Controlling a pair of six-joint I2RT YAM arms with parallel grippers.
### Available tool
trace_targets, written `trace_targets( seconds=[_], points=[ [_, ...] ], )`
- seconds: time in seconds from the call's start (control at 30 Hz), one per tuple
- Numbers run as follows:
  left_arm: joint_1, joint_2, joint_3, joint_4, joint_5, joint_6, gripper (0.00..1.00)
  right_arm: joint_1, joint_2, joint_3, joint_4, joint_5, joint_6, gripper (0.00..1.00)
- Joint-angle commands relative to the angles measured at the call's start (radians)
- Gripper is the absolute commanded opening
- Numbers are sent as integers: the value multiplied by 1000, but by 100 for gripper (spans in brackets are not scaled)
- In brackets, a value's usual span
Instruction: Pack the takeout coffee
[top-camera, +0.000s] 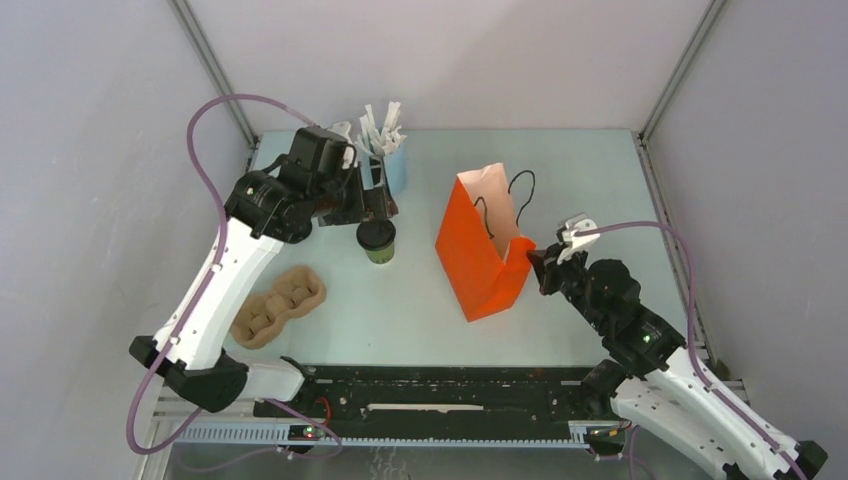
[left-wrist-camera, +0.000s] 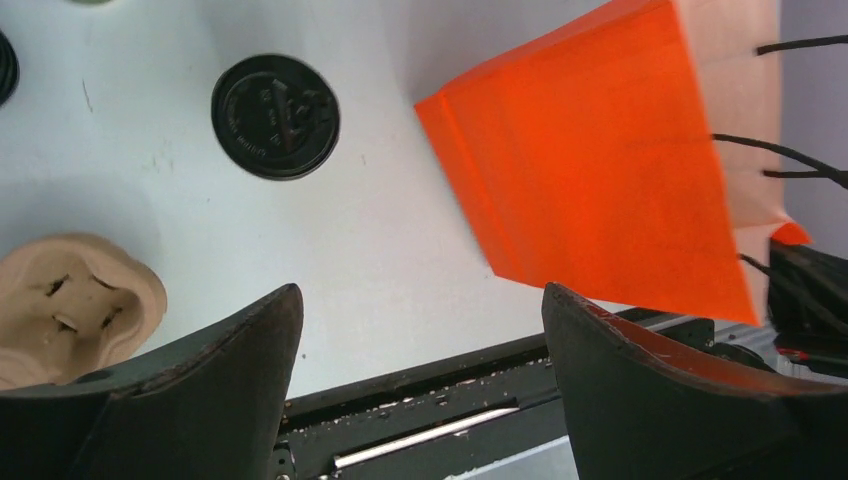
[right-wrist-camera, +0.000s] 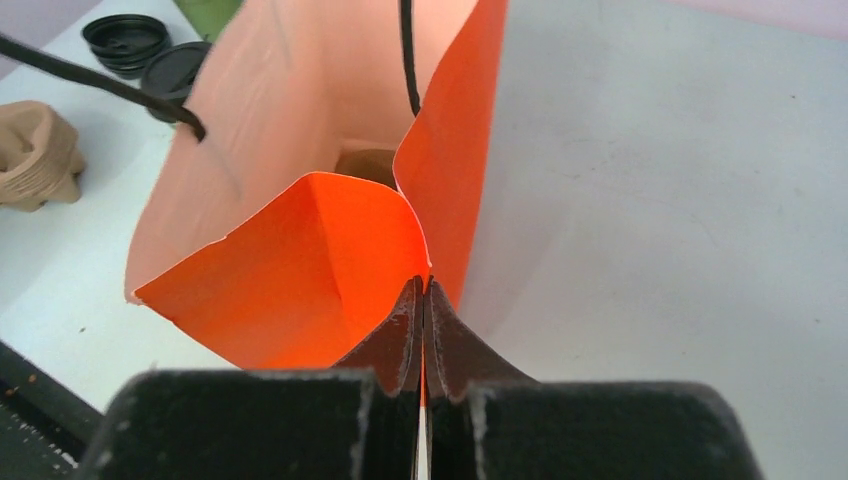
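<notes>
Pale tabletop, toward the far-left corner: left gripper (left-wrist-camera: 420, 300) hangs wide open, empty, near the takeout coffee (top-camera: 377, 240); right gripper (right-wrist-camera: 422, 330) pinches the orange bag's (top-camera: 480, 265) rim (steadying it). I'd centre first, then grip below the lid.

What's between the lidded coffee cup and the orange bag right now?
Nothing: only bare table lies between the coffee cup and the orange bag. Both the top and left wrist views show that gap.
</notes>
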Motion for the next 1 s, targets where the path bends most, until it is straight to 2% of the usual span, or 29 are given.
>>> trace_targets(
  seconds=[0.0,0.13,0.27,0.7,0.77,0.83,0.9,0.93,0.97],
  points=[
    [55,-106,-128,86,50,-52,94,-130,28,45,-37,-135,-39,0],
    [80,-144,-184,111,67,-58,94,-217,79,53,34,-244,-58,3],
    [87,-159,-188,112,65,-55,93,-274,168,64,134,-326,-108,1],
    [100,-211,-165,106,33,-53,93,-316,464,206,325,-403,-168,2],
    [100,-215,-163,103,33,-50,93,-319,497,252,298,-391,-172,12],
    [100,-220,-160,97,28,-48,93,-316,507,305,214,-331,-165,36],
    [102,-227,-152,89,14,-43,93,-310,490,359,83,-266,-113,65],
    [103,-229,-148,84,8,-39,93,-308,478,387,20,-250,-89,74],
    [102,-231,-142,80,2,-36,93,-304,465,415,-57,-237,-68,79]
  ],
)
